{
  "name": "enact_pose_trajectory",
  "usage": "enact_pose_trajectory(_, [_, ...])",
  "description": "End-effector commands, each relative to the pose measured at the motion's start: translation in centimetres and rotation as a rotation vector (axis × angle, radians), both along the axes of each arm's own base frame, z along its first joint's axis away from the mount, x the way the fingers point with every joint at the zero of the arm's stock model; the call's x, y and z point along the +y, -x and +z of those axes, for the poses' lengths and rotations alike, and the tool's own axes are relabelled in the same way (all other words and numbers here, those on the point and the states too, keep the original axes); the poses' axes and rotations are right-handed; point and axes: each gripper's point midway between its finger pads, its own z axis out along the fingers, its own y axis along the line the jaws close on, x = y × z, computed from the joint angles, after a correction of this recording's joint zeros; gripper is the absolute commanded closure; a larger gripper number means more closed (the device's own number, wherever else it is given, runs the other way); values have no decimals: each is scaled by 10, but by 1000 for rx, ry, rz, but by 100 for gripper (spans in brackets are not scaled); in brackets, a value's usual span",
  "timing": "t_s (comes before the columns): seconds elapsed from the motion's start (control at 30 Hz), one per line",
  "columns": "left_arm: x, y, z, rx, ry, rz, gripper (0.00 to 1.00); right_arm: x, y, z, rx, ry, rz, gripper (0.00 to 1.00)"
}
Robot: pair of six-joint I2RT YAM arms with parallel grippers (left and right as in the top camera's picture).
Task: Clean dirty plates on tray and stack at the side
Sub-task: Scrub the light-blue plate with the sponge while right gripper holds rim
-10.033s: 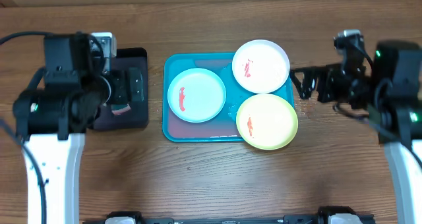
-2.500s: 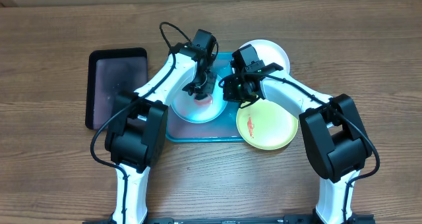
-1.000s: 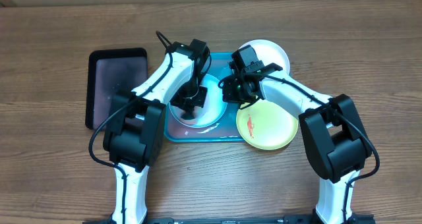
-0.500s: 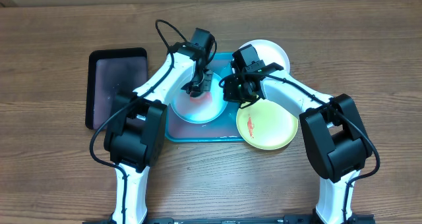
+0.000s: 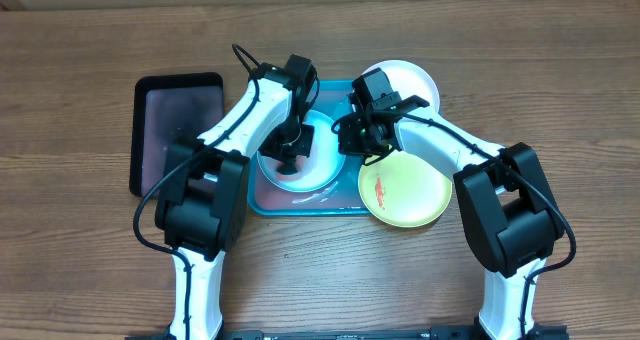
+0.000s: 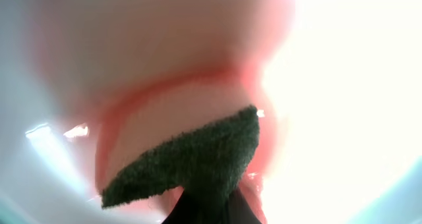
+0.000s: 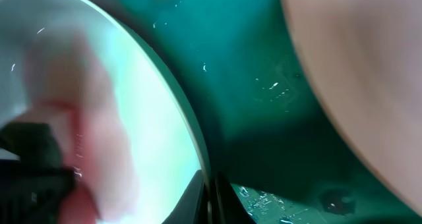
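Observation:
The light blue plate (image 5: 322, 168) lies on the left half of the turquoise tray (image 5: 262, 202), its surface partly smeared with pink. My left gripper (image 5: 290, 160) is shut on a dark green scrub pad (image 6: 191, 158) and presses it onto this plate (image 6: 165, 66). On the plate's right rim (image 7: 191, 132), my right gripper (image 5: 344, 145) is shut, pinning it against the tray floor (image 7: 264, 118). The white plate (image 5: 412, 80) rests on the tray's far right corner. The yellow-green plate (image 5: 408, 192), with a red smear, overhangs the near right corner.
A smaller black tray (image 5: 178, 130) sits left of the turquoise one. Both arms cross in over the tray from the near side. Bare wooden table (image 5: 560, 100) surrounds everything. In the right wrist view, another plate's pale edge (image 7: 369, 66) fills the upper right.
My left gripper has rubbed the pad back and forth: to the plate's far side half a second ago, now back toward the near side. The right gripper has stayed on the rim.

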Motion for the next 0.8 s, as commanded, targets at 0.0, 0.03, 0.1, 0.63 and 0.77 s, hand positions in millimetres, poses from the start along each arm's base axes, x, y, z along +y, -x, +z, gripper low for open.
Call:
enact_pose_trajectory(0.0, [-48, -2, 10, -2, 265, -94, 96, 4, -7, 5, -15, -15, -1, 96])
enact_pose_trajectory(0.03, [-49, -9, 10, -32, 265, -86, 96, 4, -7, 5, -15, -15, 0, 96])
enact_pose_trajectory(0.1, [-46, -28, 8, -107, 233, -48, 96, 4, -7, 5, -15, -15, 0, 96])
enact_pose_trajectory(0.63, [30, -9, 1, -41, -143, 153, 96, 4, -7, 5, -16, -15, -1, 96])
enact_pose_trajectory(0.77, [-22, 24, 10, 122, 197, -74, 96, 5, -8, 6, -20, -17, -1, 96])
